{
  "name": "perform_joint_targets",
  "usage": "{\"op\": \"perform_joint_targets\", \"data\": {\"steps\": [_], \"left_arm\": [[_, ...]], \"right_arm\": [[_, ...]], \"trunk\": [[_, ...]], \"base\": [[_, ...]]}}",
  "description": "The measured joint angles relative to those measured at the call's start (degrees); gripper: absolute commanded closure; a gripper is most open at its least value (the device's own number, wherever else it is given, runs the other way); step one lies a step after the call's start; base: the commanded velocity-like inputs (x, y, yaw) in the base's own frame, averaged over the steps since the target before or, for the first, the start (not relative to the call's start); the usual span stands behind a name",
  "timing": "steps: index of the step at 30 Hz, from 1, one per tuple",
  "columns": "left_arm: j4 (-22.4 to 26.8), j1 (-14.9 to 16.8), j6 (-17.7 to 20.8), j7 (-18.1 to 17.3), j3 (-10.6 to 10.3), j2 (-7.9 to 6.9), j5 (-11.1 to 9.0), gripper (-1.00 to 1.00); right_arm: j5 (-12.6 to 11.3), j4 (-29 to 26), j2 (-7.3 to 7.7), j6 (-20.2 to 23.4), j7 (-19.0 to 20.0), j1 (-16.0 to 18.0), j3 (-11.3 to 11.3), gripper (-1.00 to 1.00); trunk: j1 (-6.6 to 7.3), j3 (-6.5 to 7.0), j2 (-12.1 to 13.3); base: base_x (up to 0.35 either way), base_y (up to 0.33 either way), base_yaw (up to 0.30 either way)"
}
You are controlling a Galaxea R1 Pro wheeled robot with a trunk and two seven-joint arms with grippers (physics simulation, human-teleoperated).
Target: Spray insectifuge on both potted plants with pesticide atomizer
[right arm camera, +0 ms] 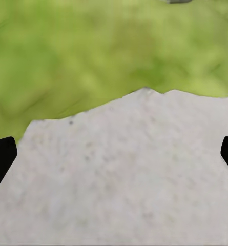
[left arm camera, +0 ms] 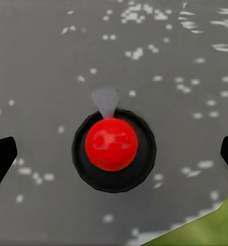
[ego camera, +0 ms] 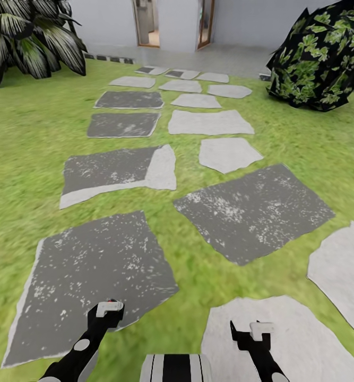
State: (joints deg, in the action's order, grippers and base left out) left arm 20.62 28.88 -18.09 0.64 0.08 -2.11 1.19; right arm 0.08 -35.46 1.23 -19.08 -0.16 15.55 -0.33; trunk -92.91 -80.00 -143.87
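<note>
Potted plants aren't in frame, so I can't place them. The head view looks down a lawn (ego camera: 17, 159) with flat, irregular stepping stones (ego camera: 256, 212), some dark grey with white flecks, some pale and matte. A striped-leaf plant (ego camera: 28, 37) is cut off at the top left, a dark leafy bush (ego camera: 325, 58) at the top right, and a grey wall with a doorway (ego camera: 147, 24) lies beyond.

Left gripper (ego camera: 109, 309) hangs over a dark speckled slab (left arm camera: 47, 61) – fingers wide apart at the frame edges, nothing held. A glossy red ball in a black ring (left arm camera: 111, 144) sits between them; it's the atomizer.

Right gripper (ego camera: 249, 331) is also spread and empty – over a pale grainy slab (right arm camera: 124, 179) where it meets the grass.
</note>
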Motion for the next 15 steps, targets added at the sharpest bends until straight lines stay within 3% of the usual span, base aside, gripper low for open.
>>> {"op": "perform_joint_targets", "data": {"steps": [15], "left_arm": [[0.0, 0.0, -0.1, 0.0, 0.0, 0.03, -0.1, -1.0]], "right_arm": [[0.0, -0.1, 0.0, 0.0, 0.0, 0.0, 0.0, -1.0]], "trunk": [[-0.01, 0.0, 0.0]], "base": [[0.015, -0.041, 0.03]]}}
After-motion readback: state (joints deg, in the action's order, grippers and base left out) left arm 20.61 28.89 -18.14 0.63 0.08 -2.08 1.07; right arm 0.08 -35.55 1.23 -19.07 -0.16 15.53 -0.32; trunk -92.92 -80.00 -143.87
